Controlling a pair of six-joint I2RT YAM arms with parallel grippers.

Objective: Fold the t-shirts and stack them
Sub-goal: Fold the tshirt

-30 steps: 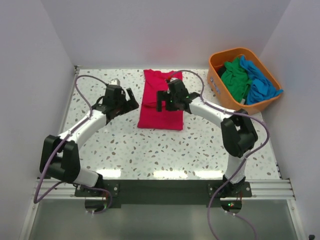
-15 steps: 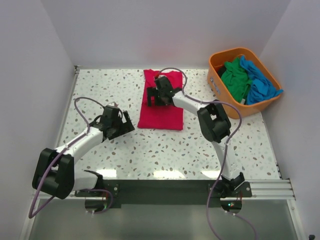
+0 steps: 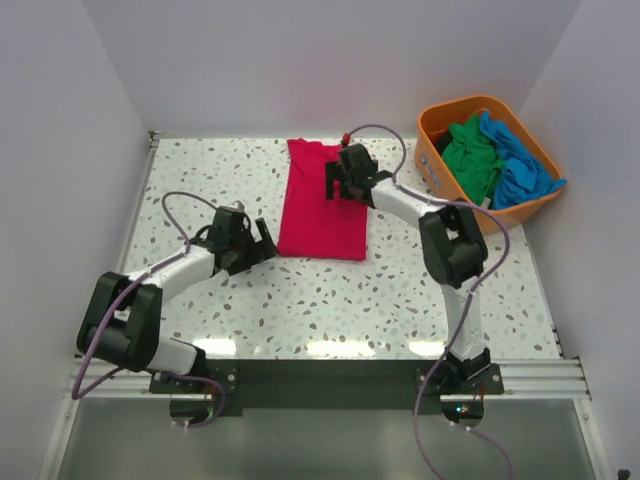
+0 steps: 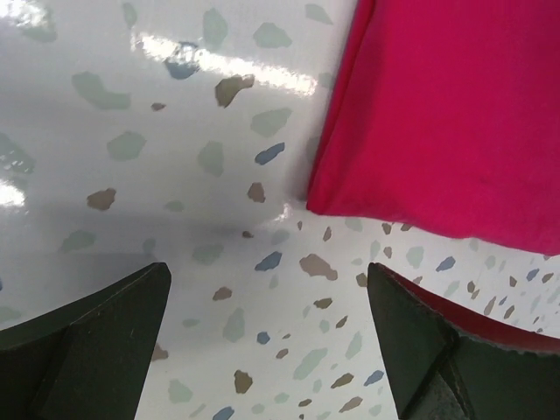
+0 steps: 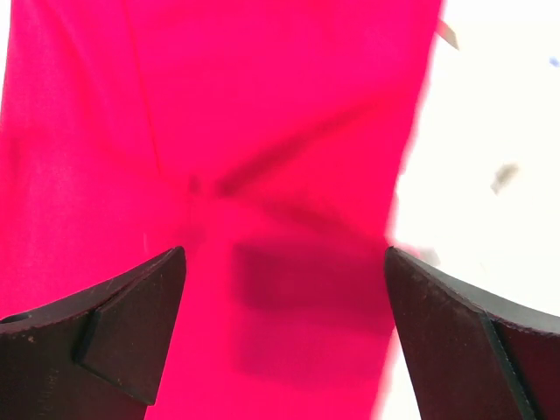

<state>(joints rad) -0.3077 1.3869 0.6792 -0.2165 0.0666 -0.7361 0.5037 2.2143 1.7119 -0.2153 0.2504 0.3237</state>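
The crimson t-shirt (image 3: 320, 205) lies folded into a long strip on the table, at the back centre. My left gripper (image 3: 262, 243) is open and empty, low over the table just left of the shirt's near left corner (image 4: 350, 188). My right gripper (image 3: 340, 180) is open and empty above the shirt's far right part (image 5: 262, 175). The green t-shirt (image 3: 470, 160) and the blue t-shirt (image 3: 520, 170) lie crumpled in the orange basket (image 3: 440, 180) at the back right.
The speckled table (image 3: 330, 300) is walled on the left, back and right. The basket stands against the right wall. Cables loop from both arms over the table.
My left gripper moved toward the front, toward the shirt's near left corner. My right gripper moved right and slightly back over the shirt's far part. The shirt lies where it was.
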